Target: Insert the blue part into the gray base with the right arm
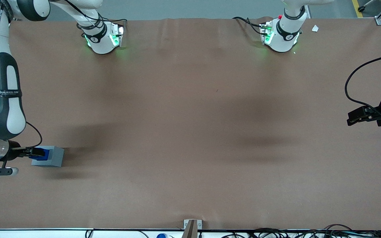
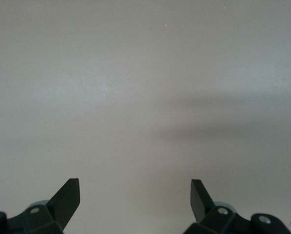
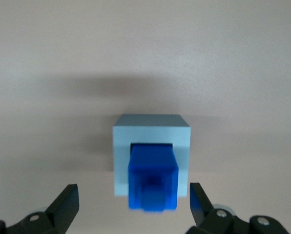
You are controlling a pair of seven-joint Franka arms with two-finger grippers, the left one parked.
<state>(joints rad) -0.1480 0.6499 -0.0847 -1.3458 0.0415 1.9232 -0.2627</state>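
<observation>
The gray base (image 1: 54, 158) stands on the brown table at the working arm's end. The blue part (image 1: 45, 154) sits in its square recess and sticks out above it. In the right wrist view the blue part (image 3: 153, 178) stands in the gray base (image 3: 151, 127), its notched top facing the camera. My right gripper (image 1: 31, 152) is just above them. In the right wrist view the gripper (image 3: 133, 187) is open. Its two black fingers (image 3: 67, 202) stand wide on either side of the blue part and do not touch it.
The two arm bases (image 1: 103, 38) (image 1: 281, 34) stand at the table edge farthest from the front camera. The parked arm's gripper (image 1: 364, 115) hangs over its end of the table. A small bracket (image 1: 192, 228) and cables lie along the nearest edge.
</observation>
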